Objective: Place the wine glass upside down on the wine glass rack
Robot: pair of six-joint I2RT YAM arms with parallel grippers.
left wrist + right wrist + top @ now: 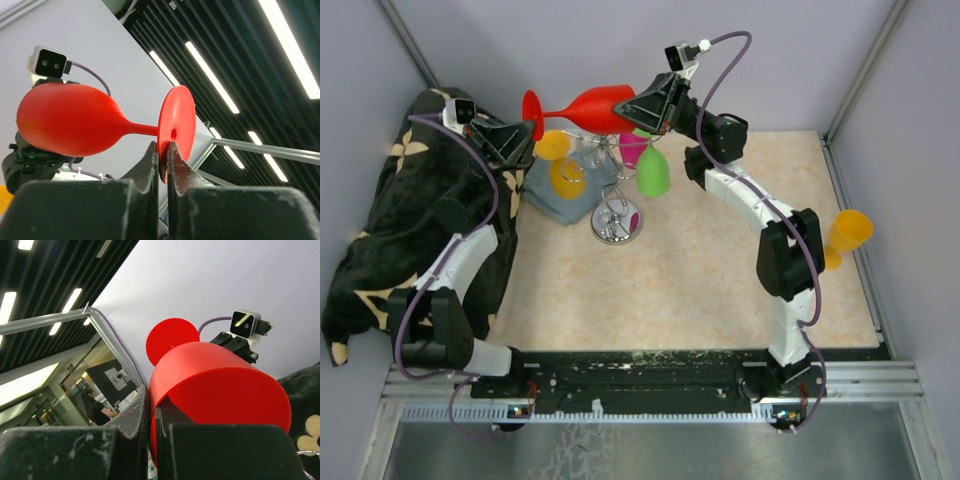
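Seen from above, the red wine glass (582, 108) lies on its side in the air just over the silver rack (617, 222). The rack carries an orange glass (553, 146), a pink glass (632, 150) and a green glass (653, 172), and the left gripper (530, 128) is at the red glass's foot, the right gripper (632, 108) at its mouth. The left wrist camera shows that gripper's fingers (147, 172) clamped on the edge of the round foot, the stem level and the bowl pointing away. The right wrist camera shows the other gripper's fingers (135, 412) pinched on the bowl's wall at the rim.
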